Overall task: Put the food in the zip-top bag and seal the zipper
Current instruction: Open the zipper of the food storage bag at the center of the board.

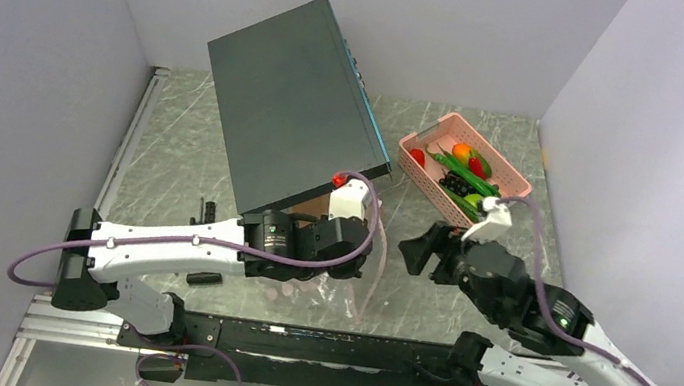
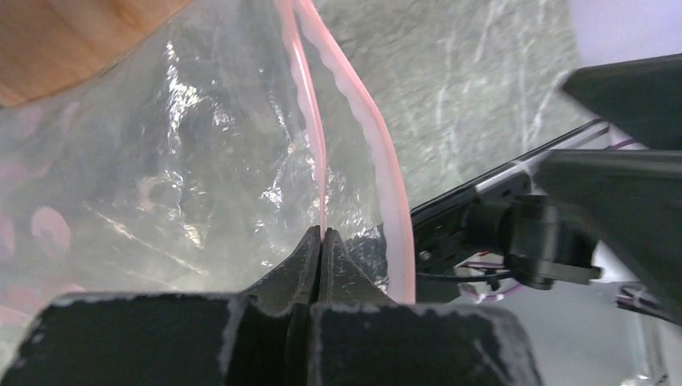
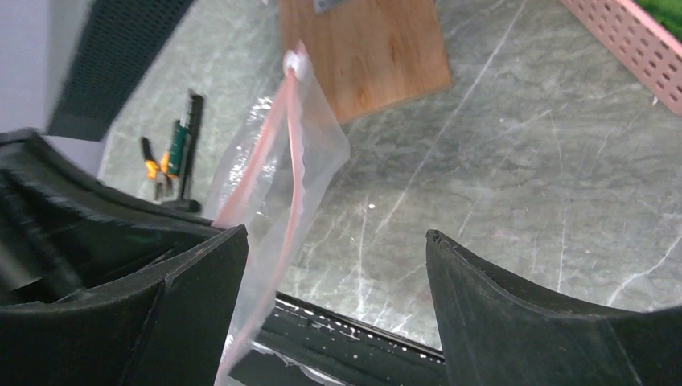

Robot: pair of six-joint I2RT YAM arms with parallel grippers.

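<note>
The zip-top bag (image 2: 185, 153) hangs clear and floppy from my left gripper (image 2: 322, 235), which is shut on one pale pink strip of the zipper (image 2: 310, 121). The other strip (image 2: 386, 177) bows away, so the mouth stands apart. In the right wrist view the bag (image 3: 281, 177) dangles beside the left finger of my right gripper (image 3: 336, 235), which is open and holds nothing. From above, the right gripper (image 1: 426, 250) sits just right of the left gripper (image 1: 357, 274). The food (image 1: 465, 175), green pods, red pieces, mango and black grapes, lies in the pink basket (image 1: 518, 184).
A large dark grey box (image 1: 295, 106) leans tilted over the table's middle, with a wooden board (image 3: 370, 48) beneath it. Small orange-and-black hand tools (image 3: 173, 153) lie at the left. The black frame rail (image 1: 318, 336) runs along the near edge. Walls close in on both sides.
</note>
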